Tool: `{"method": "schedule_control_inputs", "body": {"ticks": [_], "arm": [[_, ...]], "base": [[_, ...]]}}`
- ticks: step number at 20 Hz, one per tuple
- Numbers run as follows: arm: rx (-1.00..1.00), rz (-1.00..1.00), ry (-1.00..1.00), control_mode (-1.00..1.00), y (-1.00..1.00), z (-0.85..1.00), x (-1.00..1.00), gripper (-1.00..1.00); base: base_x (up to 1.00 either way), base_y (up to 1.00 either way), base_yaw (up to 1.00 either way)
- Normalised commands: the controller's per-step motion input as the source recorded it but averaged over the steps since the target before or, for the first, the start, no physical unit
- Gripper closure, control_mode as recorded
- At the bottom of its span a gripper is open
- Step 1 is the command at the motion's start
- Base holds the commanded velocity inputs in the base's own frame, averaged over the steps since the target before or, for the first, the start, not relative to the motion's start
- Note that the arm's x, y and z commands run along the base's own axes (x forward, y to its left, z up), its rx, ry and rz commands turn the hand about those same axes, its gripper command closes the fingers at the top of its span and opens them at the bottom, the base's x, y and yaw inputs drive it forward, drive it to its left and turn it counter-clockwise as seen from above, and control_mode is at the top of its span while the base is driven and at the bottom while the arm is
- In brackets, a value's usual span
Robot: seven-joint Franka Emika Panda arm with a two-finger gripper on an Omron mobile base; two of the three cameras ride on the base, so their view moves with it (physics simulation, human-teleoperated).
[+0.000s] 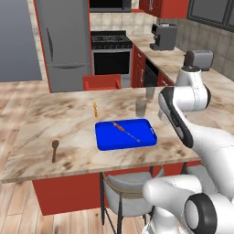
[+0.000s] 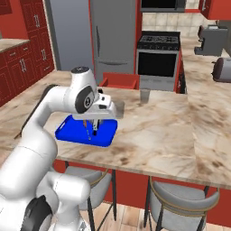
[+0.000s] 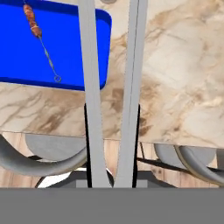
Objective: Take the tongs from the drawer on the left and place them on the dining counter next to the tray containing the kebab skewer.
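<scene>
My gripper (image 3: 112, 131) is shut on the tongs (image 3: 89, 65); their two silver-grey arms run up between my dark fingertips (image 3: 86, 131) and over the dining counter (image 3: 175, 78). In the right base view the gripper (image 2: 92, 122) hangs just above the counter (image 2: 153, 131) at the right end of the blue tray (image 2: 76, 133), with the tongs (image 2: 89, 131) pointing down. The kebab skewer (image 3: 35, 26) lies on the tray (image 3: 65, 57), to the left of the tongs. From the left base I see the tray (image 1: 137, 139) and skewer (image 1: 124, 130) mid-counter. Beyond the counter, the red drawer (image 2: 119, 81) stands open.
A small orange utensil (image 1: 95, 109) and a wooden spoon (image 1: 55, 150) lie on the counter (image 1: 59, 119) left of the tray. Two glasses (image 1: 140, 108) stand behind the tray. Grey stools (image 2: 180, 198) sit under the counter's near edge. Stove (image 1: 111, 55) and fridge (image 1: 64, 41) lie beyond.
</scene>
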Motion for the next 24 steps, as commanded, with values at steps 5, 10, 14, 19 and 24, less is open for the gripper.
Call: {"method": "schedule_control_inputs", "body": {"ticks": [5, 10, 14, 19, 24], "arm": [[0.00, 0.00, 0.09, -1.00, -0.30, -0.64, 0.60, 1.00], [0.00, 0.00, 0.00, -1.00, -0.25, -0.67, 0.41, 1.00], [0.00, 0.00, 0.00, -1.00, -0.07, -0.48, 0.51, 1.00], [0.00, 0.00, 0.00, -1.00, -0.07, -0.32, 0.46, 1.00], [0.04, 0.00, 0.00, -1.00, -0.20, -0.33, 0.23, 1.00]], "base": [[0.00, 0.00, 0.00], [0.00, 0.00, 0.00], [0.00, 0.00, 0.00], [0.00, 0.00, 0.00], [0.00, 0.00, 0.00]]}}
